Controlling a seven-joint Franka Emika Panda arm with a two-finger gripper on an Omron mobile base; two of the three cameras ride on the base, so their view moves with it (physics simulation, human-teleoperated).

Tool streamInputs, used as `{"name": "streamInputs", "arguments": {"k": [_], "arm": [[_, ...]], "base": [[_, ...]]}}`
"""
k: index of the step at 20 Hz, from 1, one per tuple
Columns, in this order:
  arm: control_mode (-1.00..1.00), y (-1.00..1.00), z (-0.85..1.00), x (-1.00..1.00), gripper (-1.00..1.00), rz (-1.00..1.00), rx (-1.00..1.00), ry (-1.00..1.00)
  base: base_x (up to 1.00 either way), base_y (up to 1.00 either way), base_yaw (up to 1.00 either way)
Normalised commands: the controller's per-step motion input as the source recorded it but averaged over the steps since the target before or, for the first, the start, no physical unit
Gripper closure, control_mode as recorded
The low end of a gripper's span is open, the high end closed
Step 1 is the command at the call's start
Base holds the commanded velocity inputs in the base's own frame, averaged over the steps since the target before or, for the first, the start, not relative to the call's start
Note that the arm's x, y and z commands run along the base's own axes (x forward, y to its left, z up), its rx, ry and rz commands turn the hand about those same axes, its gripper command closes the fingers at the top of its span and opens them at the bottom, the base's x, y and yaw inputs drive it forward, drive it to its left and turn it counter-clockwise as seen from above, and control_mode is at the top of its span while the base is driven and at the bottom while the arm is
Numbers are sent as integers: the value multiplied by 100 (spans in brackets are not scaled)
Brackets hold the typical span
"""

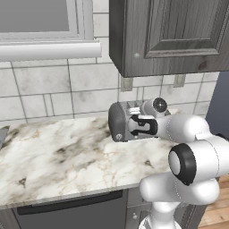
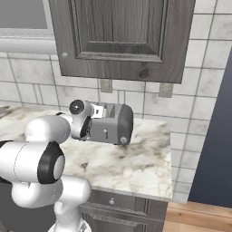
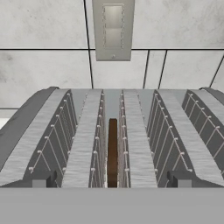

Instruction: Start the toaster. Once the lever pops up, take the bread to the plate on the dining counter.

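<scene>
The white arm rises from the base, bends at its dark elbow and reaches forward so that the gripper (image 3: 112,178) hangs right over the toaster (image 1: 120,120), aimed down along its slots. Its jaws stand wide, one dark fingertip (image 3: 40,179) at each side of the middle slot, holding nothing. The bread (image 3: 112,151) sits edge-up inside that slot, between the wire guides. The toaster stands on the marble worktop (image 1: 58,156) close to the tiled wall (image 1: 53,85), beneath the dark upper cabinet (image 2: 122,36). Left of the toaster the worktop lies bare out to its front edge; behind the toaster an outlet plate (image 3: 113,29) is on the wall.
</scene>
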Motion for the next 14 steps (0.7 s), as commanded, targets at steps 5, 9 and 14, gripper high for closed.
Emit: {"name": "streamInputs", "arguments": {"k": [5, 9, 14], "arm": [[-100, 0, 0, 0, -100, 0, 0, 0], [-100, 0, 0, 0, -100, 0, 0, 0], [-100, 0, 0, 0, -100, 0, 0, 0]], "base": [[0, 0, 0], [0, 0, 0], [0, 0, 0]]}}
